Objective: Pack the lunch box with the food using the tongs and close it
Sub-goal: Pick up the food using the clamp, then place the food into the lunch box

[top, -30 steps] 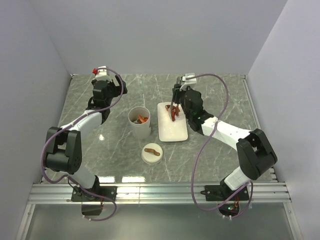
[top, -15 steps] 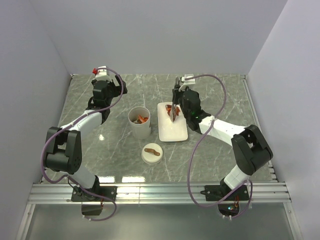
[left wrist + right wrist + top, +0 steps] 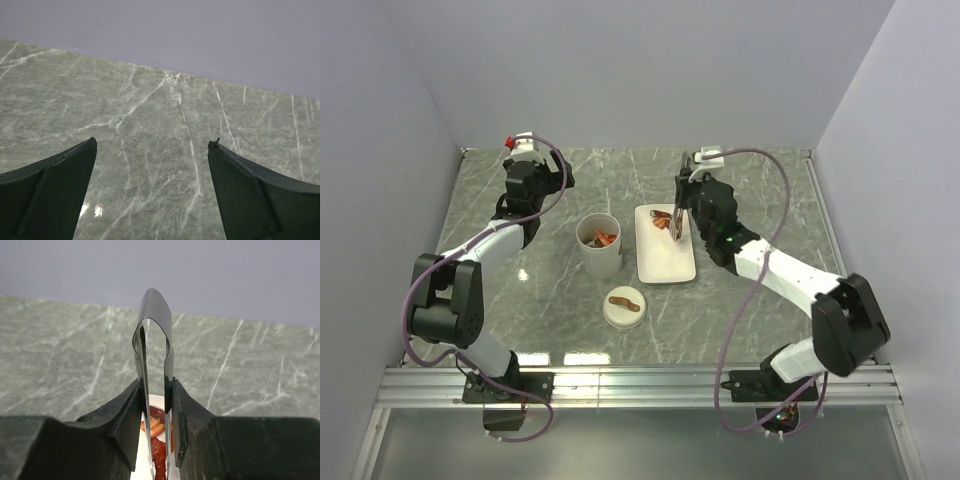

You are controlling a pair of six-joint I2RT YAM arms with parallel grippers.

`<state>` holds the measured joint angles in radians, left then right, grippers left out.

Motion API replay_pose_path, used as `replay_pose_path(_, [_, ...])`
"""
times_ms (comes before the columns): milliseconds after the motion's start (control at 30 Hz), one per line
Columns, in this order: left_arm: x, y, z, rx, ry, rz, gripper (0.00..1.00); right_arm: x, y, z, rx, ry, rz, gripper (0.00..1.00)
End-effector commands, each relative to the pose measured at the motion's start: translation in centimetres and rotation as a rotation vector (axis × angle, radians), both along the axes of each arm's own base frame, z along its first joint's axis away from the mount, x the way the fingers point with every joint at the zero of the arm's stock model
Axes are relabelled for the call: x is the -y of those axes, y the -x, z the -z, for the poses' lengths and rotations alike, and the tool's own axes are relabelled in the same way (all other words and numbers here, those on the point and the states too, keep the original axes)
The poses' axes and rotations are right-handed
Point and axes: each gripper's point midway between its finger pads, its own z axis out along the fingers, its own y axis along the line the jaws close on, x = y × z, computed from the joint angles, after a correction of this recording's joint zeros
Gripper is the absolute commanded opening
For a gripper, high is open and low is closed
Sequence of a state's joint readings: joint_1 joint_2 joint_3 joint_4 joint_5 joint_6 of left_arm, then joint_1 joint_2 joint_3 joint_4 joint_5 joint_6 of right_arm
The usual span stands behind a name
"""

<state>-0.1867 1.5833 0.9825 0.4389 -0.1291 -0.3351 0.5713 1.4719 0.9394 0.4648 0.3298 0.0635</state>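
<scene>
My right gripper (image 3: 677,212) (image 3: 156,405) is shut on the grey metal tongs (image 3: 154,335), whose arms hang down over the far end of the white plate (image 3: 666,262). Red-orange food pieces (image 3: 662,219) lie there. In the right wrist view one red piece (image 3: 159,460) sits between the squeezed tong arms; whether it is off the plate I cannot tell. The white lunch box (image 3: 599,256) stands open left of the plate with red-orange food (image 3: 605,238) inside. Its cream lid (image 3: 623,307) with a brown strap lies in front. My left gripper (image 3: 523,150) (image 3: 152,142) is open over bare table.
The grey marble table (image 3: 760,200) is walled at the back and on both sides. A metal rail (image 3: 640,385) runs along the near edge by the arm bases. The left arm rests at the far left corner, away from the lunch box.
The right gripper has closed further on the tongs, narrowing their arms. It has shifted slightly right over the plate's far end, and the right arm's elbow has swung outward. The left arm is still.
</scene>
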Motion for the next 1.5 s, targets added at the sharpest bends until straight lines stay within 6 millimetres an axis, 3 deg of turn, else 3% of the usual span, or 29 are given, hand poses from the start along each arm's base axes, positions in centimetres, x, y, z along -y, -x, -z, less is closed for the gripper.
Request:
replay_pose_path(0, [0.0, -0.8, -2.5, 0.061, 0.013, -0.006, 0.99, 1.5, 1.6, -6.8, 0.152, -0.056, 0.007, 0.16])
replay_pose_path(100, [0.1, -0.8, -2.4, 0.06, 0.015, -0.004, 0.99, 0.6, 2.9, -9.6, 0.214, -0.091, -0.08, 0.16])
replay_pose_path(300, [-0.1, -0.7, -2.6, 0.066, 0.015, -0.012, 0.99, -4.2, 5.6, -14.9, 0.309, -0.166, -0.375, 0.16])
replay_pose_path(500, [0.0, -0.7, -2.4, 0.06, 0.013, -0.009, 0.99, -9.7, 8.8, -17.4, 0.36, -0.185, -0.635, 0.16])
replay_pose_path(700, [0.0, -0.6, -2.5, 0.063, 0.013, -0.007, 0.99, -13.1, 11.0, -18.5, 0.382, -0.18, -0.805, 0.16])
replay_pose_path(833, [0.0, -0.6, -2.5, 0.063, 0.013, -0.007, 0.99, -14.7, 11.3, -17.9, 0.361, -0.182, -0.875, 0.16])
replay_pose_path(1267, [-0.1, -0.6, -2.3, 0.06, 0.011, -0.01, 0.99, -16.7, 9.9, -17.8, 0.36, -0.184, -0.909, 0.17])
replay_pose_path(1467, [0.0, -0.6, -2.5, 0.063, 0.012, -0.007, 0.99, -16.9, 9.4, -17.2, 0.345, -0.177, -0.9, 0.33])
